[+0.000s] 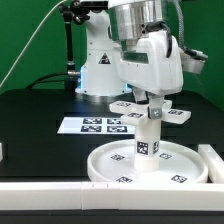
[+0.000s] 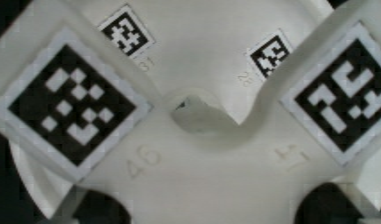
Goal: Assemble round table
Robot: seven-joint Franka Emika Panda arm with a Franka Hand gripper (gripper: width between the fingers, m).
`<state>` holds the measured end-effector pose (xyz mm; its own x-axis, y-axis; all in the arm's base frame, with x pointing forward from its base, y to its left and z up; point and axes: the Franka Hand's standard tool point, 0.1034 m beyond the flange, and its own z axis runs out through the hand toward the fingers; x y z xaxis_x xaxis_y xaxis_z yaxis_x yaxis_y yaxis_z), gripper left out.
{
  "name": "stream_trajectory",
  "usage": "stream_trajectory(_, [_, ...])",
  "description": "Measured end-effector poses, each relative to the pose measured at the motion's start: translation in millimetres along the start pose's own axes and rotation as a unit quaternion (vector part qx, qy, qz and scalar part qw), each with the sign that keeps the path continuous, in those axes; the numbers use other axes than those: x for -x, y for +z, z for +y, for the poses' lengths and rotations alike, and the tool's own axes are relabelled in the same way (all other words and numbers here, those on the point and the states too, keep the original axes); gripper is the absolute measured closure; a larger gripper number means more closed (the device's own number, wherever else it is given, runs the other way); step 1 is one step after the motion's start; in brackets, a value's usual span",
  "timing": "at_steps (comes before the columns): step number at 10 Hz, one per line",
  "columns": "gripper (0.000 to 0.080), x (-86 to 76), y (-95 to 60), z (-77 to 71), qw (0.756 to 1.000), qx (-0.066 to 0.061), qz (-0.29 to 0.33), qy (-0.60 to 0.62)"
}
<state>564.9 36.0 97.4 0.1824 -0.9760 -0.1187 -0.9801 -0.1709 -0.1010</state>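
Observation:
The round disc [image 1: 110, 160] lies on the black table at the front. The short cylinder leg [image 1: 148, 143] stands upright on its hub. The cross-shaped foot [image 1: 131, 106] sits on top of the leg, its tagged arms spread out. My gripper [image 1: 150, 100] comes straight down onto the foot's middle. In the wrist view the foot [image 2: 187, 150] fills most of the picture with several tags. My gripper [image 2: 217, 206] has its dark fingertips [image 2: 102, 207] pressed against both sides of the foot's body, shut on it. The leg is hidden there, but the disc shows behind the foot.
The marker board [image 1: 95, 125] lies flat behind the disc toward the exterior view's left. A long white bar [image 1: 60, 195] edges the front and another [image 1: 212, 160] stands at the exterior view's right. The robot base [image 1: 95, 65] stands at the back.

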Motion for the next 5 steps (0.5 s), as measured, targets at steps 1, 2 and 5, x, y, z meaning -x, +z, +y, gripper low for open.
stream_trajectory(1, [0.0344, 0.0, 0.1, 0.1, 1.000, 0.000, 0.000, -0.002])
stream_trajectory(2, [0.0262, 0.5, 0.5, 0.3, 1.000, 0.001, 0.000, -0.005])
stream_trajectory(5, [0.0155, 4.4, -21.9, -4.8, 0.999, -0.010, -0.005, -0.032])
